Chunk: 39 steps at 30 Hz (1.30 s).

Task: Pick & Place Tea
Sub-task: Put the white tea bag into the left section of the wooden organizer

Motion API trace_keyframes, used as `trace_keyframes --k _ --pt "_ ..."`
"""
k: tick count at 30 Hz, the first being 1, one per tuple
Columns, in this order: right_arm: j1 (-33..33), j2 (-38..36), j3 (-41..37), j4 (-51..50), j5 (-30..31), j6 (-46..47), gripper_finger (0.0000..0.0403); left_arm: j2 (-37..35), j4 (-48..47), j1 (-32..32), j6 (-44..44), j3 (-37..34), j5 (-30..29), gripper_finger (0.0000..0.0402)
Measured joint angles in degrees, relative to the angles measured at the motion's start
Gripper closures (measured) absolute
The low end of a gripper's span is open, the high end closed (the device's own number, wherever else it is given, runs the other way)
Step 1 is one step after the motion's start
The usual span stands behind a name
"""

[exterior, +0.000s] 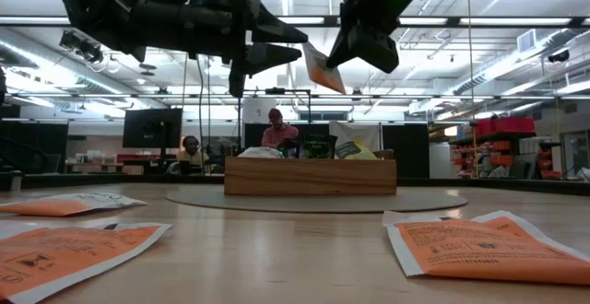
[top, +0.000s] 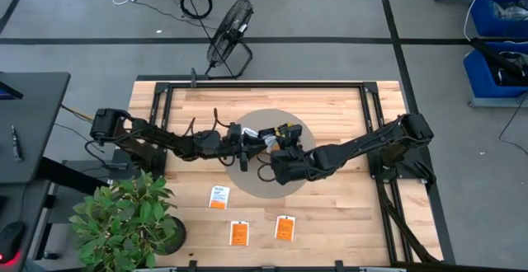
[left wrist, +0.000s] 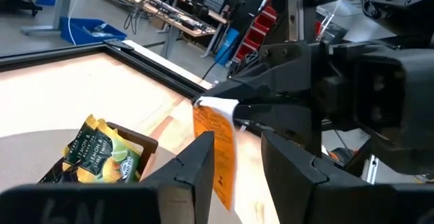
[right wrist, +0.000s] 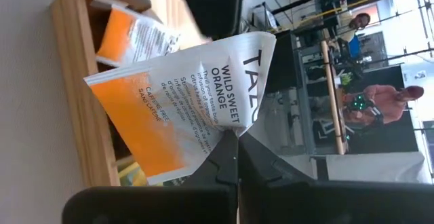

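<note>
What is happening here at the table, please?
The right hand is shut on an orange-and-white tea packet and holds it in the air above the wooden tray, which already contains yellow-green packets. The left hand is close by, its fingers open on either side of that same packet. Three more orange packets lie flat on the table near its front edge.

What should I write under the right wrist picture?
Right gripper shut on an orange tea packet above the wooden tray.
</note>
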Motion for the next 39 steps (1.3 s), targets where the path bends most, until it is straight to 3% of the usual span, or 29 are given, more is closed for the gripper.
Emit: trace_keyframes --k 15,19,25,31,39 --pt "0.02 -0.09 0.02 5.59 -2.16 -4.17 0.0403 0.0 -0.12 0.71 2.13 0.0 0.03 0.0277" --pt "0.04 -0.09 0.02 5.55 -2.16 -4.19 0.0394 0.0 -1.22 0.74 3.33 0.0 0.02 0.0304" --pt "0.09 -0.09 0.02 6.38 -2.08 -4.56 0.0365 0.0 -1.88 0.4 7.34 0.0 -0.04 0.0391" --pt "0.58 -0.09 0.02 5.15 -2.23 -5.67 0.0327 0.0 -4.43 -0.05 10.67 0.0 -0.34 0.0398" --pt "2.63 -0.56 0.02 5.18 -2.19 -5.87 0.0241 0.0 -8.08 -2.94 16.06 -0.48 -4.75 0.0399"
